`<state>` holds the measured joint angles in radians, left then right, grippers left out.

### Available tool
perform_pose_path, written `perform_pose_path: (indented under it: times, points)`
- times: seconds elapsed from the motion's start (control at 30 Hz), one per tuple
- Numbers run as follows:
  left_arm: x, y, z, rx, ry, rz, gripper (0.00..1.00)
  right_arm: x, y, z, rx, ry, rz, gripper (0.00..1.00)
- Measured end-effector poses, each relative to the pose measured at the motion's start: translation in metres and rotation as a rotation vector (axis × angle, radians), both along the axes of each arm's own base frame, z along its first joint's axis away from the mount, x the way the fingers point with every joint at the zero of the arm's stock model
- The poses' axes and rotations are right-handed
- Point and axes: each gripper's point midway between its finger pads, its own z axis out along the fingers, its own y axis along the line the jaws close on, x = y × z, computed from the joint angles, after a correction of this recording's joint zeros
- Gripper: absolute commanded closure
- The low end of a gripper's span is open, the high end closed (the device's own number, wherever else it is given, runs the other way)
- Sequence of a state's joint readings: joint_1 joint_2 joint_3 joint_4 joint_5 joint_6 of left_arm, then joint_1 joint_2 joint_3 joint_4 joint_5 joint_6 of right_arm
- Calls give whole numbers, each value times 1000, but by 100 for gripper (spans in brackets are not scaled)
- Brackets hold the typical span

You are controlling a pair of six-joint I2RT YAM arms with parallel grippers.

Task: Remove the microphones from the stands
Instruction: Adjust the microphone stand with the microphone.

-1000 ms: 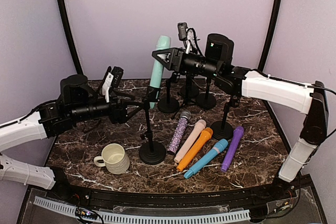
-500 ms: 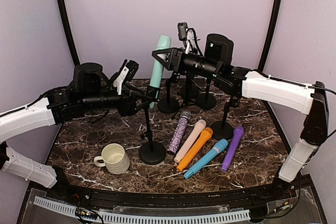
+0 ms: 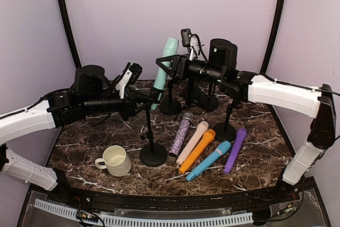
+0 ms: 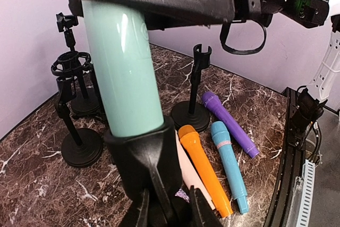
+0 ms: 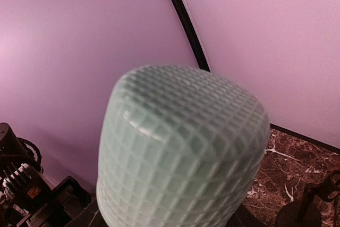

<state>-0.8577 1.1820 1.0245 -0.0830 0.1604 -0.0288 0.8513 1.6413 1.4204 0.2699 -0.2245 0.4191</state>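
**Stand braced, microphone not yet lifted**

Nearest me, at the lower left of the top view, a cream mug sits on the marble tabletop. To its right, five loose microphones lie side by side, out of the working path. Just left of them is the stand. Its clip holds the mint microphone at centre frame, tilted and seated. My left hand pinches the stand's neck just under the clip, I judge to keep the base from lifting. Farther back, my right hand brackets the microphone's upper body, placed to draw it upward. I cannot tell whether it clamps the microphone or merely flanks it. Empty stands line the rear.
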Motion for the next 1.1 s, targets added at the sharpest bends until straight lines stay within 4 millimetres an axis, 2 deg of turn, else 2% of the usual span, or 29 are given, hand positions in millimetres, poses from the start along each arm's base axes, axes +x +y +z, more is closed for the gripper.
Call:
perform_pose_path:
  times: [0.2,0.37,0.57,0.9,1.1]
  points:
    - [-8,1,-2,-30,-16,-30,100,-6,0,-15,-26,32,19,22]
    - [-16,5,-5,-58,-57,-56,100,-18,-2,-15,-22,45,52,16]
    - [-20,5,-14,-56,-70,-78,100,-21,-2,-19,-21,72,72,13]
    - [-30,4,-55,48,-11,-146,100,-19,-10,-11,14,86,65,9]
    - [-34,6,-73,73,4,-174,100,-18,-13,-19,15,104,61,7]
